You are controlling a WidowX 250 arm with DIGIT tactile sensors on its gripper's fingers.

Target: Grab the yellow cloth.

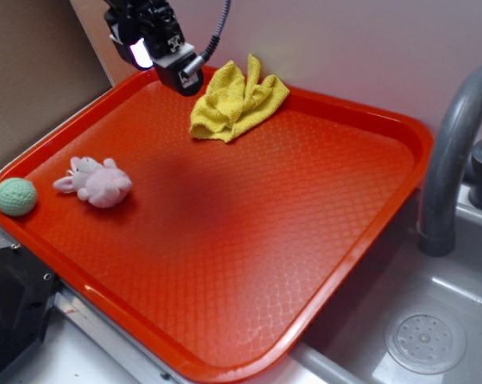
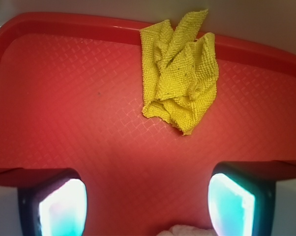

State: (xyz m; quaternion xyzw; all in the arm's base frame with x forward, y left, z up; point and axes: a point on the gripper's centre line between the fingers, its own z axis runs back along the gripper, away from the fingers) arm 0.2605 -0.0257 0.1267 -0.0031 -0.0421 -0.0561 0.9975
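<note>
Yellow cloth [image 2: 180,73] lies bunched at the tray's [image 1: 225,264] twelve o'clock rim; end effector [image 2: 148,201] hovers spread, empty, ready to descend.

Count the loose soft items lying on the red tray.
3. The yellow cloth is crumpled at the tray's far edge, partly over the rim. The pink plush toy lies near the left edge, the green knitted ball against the left rim. None appears hidden.

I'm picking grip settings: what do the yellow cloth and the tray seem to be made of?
Cloth: soft looped terry fabric, matte, crumpled into folds with a nubby weave.
Tray: probably hard red plastic, slightly glossy, with a moulded diamond texture and a raised rim.
</note>
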